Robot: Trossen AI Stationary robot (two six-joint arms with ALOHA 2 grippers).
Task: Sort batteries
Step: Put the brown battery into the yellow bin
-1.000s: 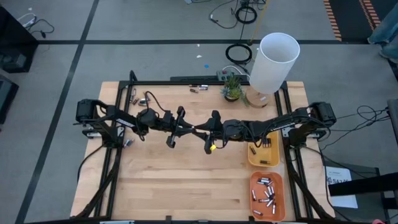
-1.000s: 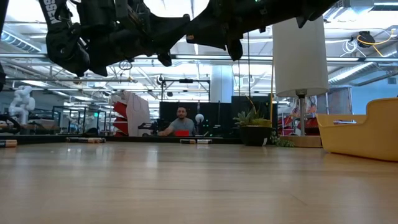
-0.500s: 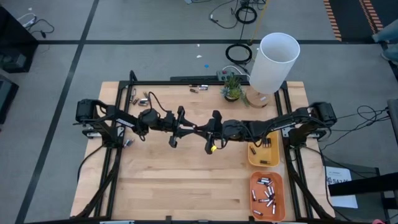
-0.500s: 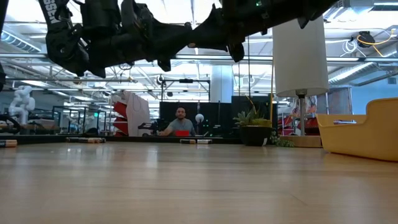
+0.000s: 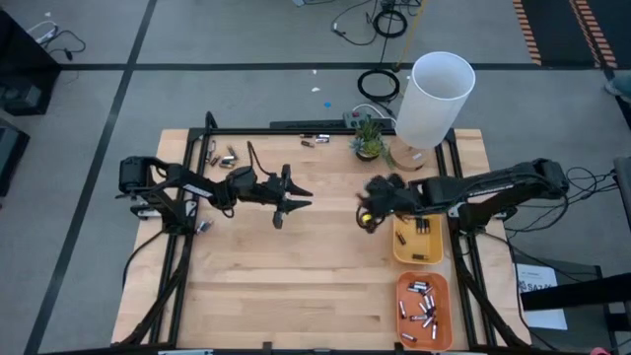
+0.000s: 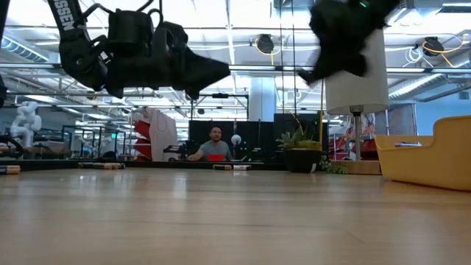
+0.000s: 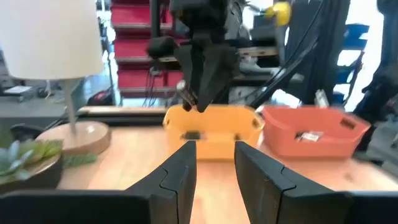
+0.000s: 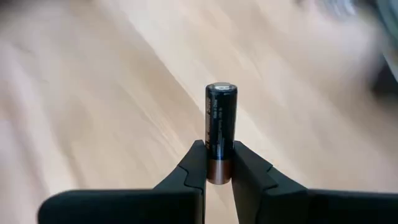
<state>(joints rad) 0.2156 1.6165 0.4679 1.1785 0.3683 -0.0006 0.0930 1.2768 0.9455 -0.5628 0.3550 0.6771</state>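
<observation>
The right gripper (image 8: 218, 163) is closed on a dark battery (image 8: 221, 127), its long axis projecting past the fingertips. The yellow tray (image 5: 418, 247) lies just beside it. The left gripper (image 5: 294, 195), part open and empty, hangs well apart.

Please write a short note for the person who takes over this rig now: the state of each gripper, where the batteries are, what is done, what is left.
Right gripper: shut on a dark battery, raised beside the yellow tray.
Left gripper: open, empty, above mid-table.
Done: some batteries lie in the yellow tray, more in the orange tray.
Left: place the held battery; loose batteries remain along the table's far edge.
</observation>
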